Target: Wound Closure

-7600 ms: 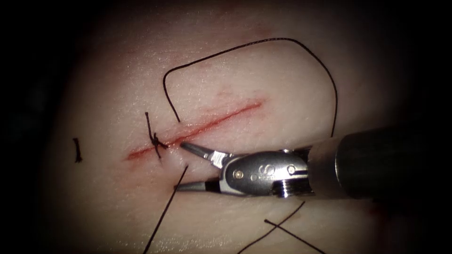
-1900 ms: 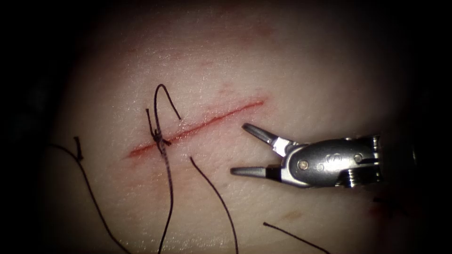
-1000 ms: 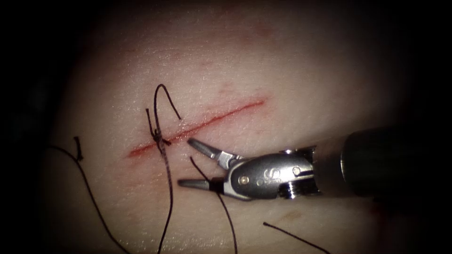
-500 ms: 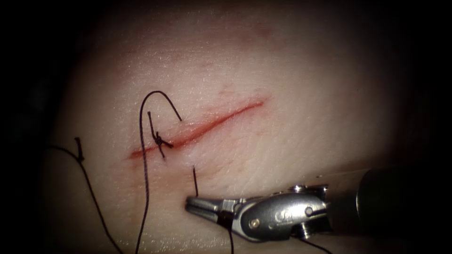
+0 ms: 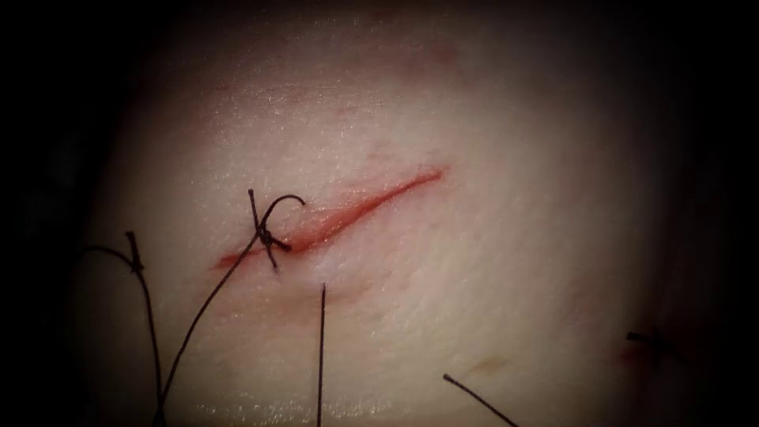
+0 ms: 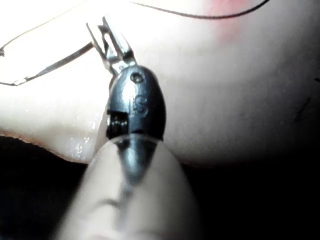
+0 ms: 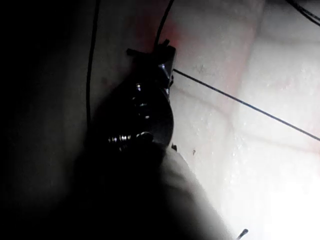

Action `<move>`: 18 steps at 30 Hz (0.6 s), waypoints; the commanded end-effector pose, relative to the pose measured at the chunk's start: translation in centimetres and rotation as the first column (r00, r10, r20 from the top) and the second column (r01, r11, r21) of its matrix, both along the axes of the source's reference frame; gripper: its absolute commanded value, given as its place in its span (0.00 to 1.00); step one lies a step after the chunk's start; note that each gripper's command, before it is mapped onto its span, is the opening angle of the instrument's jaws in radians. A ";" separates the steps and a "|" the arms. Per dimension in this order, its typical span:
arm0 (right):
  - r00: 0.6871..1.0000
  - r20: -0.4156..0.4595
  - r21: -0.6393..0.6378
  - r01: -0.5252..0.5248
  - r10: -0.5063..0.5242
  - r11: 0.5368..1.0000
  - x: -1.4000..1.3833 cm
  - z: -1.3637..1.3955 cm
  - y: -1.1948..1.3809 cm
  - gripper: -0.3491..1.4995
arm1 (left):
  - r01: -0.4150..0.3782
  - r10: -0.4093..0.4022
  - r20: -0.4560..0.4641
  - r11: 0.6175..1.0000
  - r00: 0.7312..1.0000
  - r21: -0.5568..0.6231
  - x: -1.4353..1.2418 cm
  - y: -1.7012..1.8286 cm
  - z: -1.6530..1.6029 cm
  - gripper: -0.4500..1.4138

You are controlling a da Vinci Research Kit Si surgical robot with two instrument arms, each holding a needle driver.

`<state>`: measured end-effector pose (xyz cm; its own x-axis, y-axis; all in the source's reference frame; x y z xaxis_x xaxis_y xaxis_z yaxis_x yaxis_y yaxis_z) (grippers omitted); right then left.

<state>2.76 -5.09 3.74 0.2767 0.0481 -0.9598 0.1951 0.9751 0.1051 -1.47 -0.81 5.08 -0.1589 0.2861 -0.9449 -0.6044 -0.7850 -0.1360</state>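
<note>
One knot (image 5: pixel 266 236) sits tied at the cut's (image 5: pixel 348 213) left end; most of it still gapes. Our left tool (image 6: pixel 109 40) pinches no thread between its jaws; whether our right tool (image 7: pixel 162 57) grips anything, we cannot tell.

The tissue (image 5: pixel 490 269) carries a slanting red cut (image 5: pixel 340 217) with one knot (image 5: pixel 265 236) near its left end; loose thread (image 5: pixel 320 348) (several dark strands) trails over its surface.
</note>
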 end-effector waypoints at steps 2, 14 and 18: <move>1.000 -0.018 0.018 -0.022 0.022 1.000 0.09 -0.05 -0.01 0.14 | -0.002 0.002 0.002 1.000 1.000 0.003 -0.08 -0.09 0.06 0.00; 0.980 -0.036 -0.037 -0.196 0.195 0.980 -0.29 0.06 1.32 0.83 | -0.008 0.008 0.006 1.000 1.000 0.001 -0.02 -0.10 0.10 0.00; 0.979 -0.026 -0.071 -0.202 0.201 0.977 -0.35 0.17 1.51 0.82 | -0.008 0.008 0.005 1.000 1.000 0.001 -0.02 -0.10 0.12 0.00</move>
<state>2.37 -3.50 3.84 0.2495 0.0265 -0.9680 -0.0093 0.9996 0.0250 -1.41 -0.83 5.15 -0.1588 0.2814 -0.9463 -0.5981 -0.7900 -0.1346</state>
